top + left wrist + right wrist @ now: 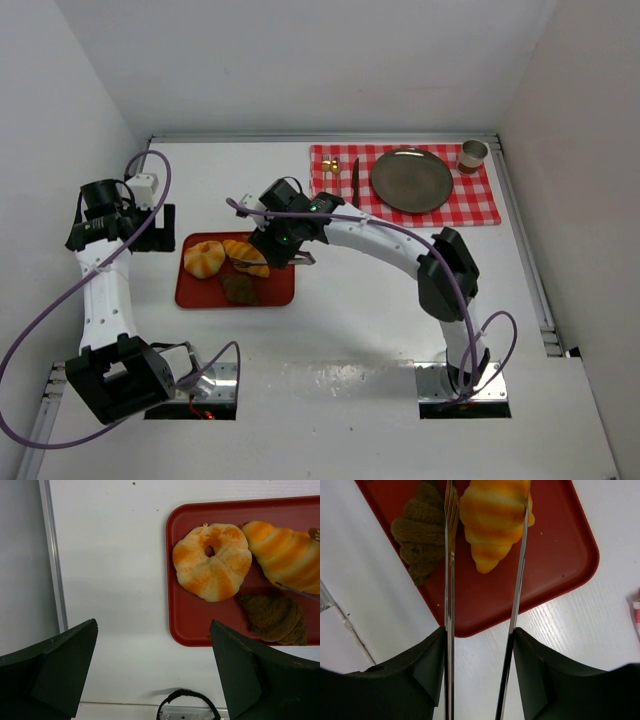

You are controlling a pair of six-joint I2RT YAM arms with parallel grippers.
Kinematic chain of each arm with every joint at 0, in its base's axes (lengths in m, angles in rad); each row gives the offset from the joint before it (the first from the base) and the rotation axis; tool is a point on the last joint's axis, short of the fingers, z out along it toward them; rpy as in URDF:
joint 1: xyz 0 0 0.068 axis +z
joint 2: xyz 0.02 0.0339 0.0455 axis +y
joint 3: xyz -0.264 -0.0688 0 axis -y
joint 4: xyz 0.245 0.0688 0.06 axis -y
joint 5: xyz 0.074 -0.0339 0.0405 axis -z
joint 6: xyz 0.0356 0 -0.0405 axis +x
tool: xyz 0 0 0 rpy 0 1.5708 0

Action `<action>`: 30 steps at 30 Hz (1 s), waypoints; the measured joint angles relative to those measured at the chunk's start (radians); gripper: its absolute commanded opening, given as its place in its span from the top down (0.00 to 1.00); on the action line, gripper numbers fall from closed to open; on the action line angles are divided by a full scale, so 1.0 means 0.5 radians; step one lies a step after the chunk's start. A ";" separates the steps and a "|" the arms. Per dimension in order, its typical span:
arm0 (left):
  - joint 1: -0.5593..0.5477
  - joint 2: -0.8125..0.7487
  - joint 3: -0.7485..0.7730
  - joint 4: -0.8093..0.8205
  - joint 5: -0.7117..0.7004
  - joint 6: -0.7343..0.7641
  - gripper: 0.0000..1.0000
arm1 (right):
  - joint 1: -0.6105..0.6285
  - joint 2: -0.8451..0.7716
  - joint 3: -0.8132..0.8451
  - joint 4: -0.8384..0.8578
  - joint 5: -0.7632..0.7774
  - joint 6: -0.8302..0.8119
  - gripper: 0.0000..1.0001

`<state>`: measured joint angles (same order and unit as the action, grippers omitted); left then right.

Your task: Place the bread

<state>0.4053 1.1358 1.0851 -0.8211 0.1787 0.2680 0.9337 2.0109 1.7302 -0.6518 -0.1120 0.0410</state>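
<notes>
The right end effector (480,650) is holding metal tongs (449,605), their arms flanking the croissant (495,520) just ahead, apparently to lift it off the red tray (555,555).

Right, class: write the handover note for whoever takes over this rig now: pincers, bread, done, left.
Left pincer: open, empty, hovering beside the red tray.
Right pincer: shut on the tongs, whose arms straddle the croissant.
Bread: croissant, bun and brown lump all lie on the tray.
Done: no bread on the plate yet.
Left: lift each piece with the tongs, probably over to the plate.
</notes>
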 measured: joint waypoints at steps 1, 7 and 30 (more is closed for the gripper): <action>0.000 0.001 -0.004 0.000 -0.001 0.000 0.00 | -0.005 0.030 0.015 0.002 -0.010 0.008 0.46; 0.000 0.005 -0.010 0.001 -0.005 0.000 0.00 | -0.043 0.124 0.025 -0.024 -0.050 0.054 0.48; 0.000 0.033 -0.011 0.033 -0.033 0.001 0.00 | -0.140 -0.053 0.140 -0.153 -0.095 0.107 1.00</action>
<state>0.4053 1.1522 1.0794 -0.8047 0.1623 0.2684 0.8635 1.9846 1.8004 -0.7284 -0.1596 0.0944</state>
